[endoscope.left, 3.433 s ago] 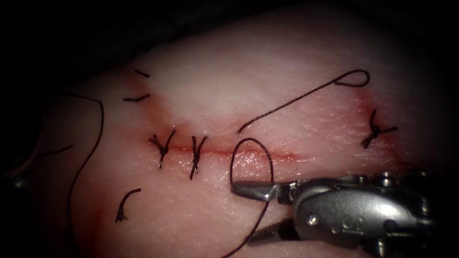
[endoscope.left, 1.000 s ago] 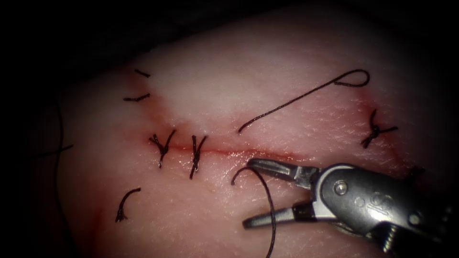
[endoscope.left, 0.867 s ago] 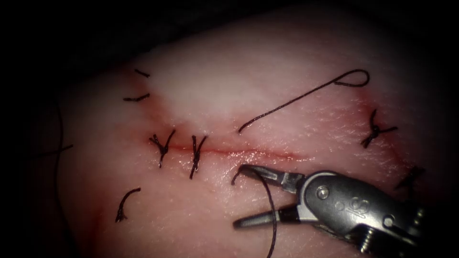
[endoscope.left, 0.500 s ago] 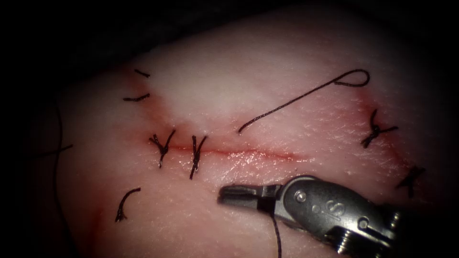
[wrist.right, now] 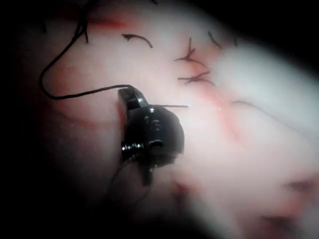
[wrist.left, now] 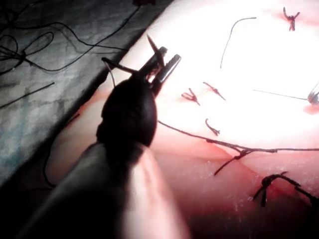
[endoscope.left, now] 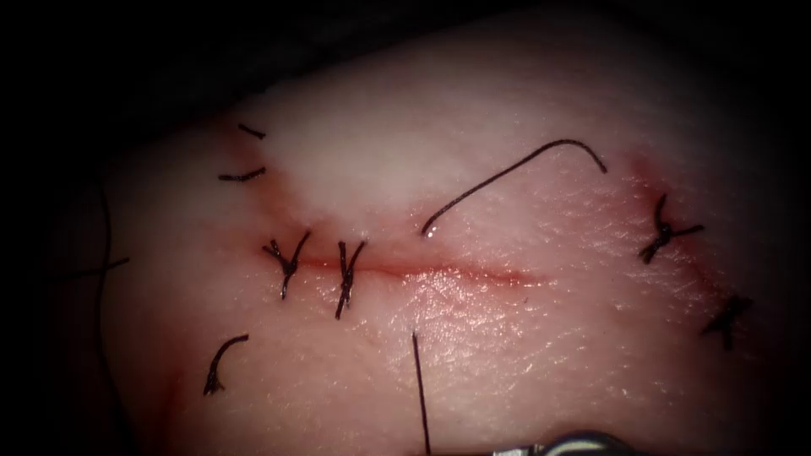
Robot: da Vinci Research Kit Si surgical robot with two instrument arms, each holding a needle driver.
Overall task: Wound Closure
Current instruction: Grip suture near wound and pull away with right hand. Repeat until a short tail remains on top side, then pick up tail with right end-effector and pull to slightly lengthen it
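The cut [endoscope.left: 456,273] runs across the tissue [endoscope.left: 549,355], with two tied stitches [endoscope.left: 346,272] at its left part. A taut thread [endoscope.left: 420,388] rises from the tissue just below the cut and runs down to my right tool [wrist.right: 128,95], whose jaws are shut on it. The tool's metal body [endoscope.left: 579,441] sits at the bottom edge of the endoscope view. The thread's free tail [endoscope.left: 507,173] lies above the cut. My left tool [wrist.left: 163,60] hovers beyond the tissue's left edge, shut on the curved needle [wrist.left: 119,66], which is out of the tissue.
Tied knots [endoscope.left: 667,228] sit on the tissue at the far right. Cut ends of thread [endoscope.left: 221,361] lie on the left part. Loose thread [wrist.left: 45,47] lies on the grey cloth beside the tissue.
The right tool's jaws closed on the thread below the cut and drew back toward the bottom edge. The loop there pulled straight, and the tail above the cut got shorter.
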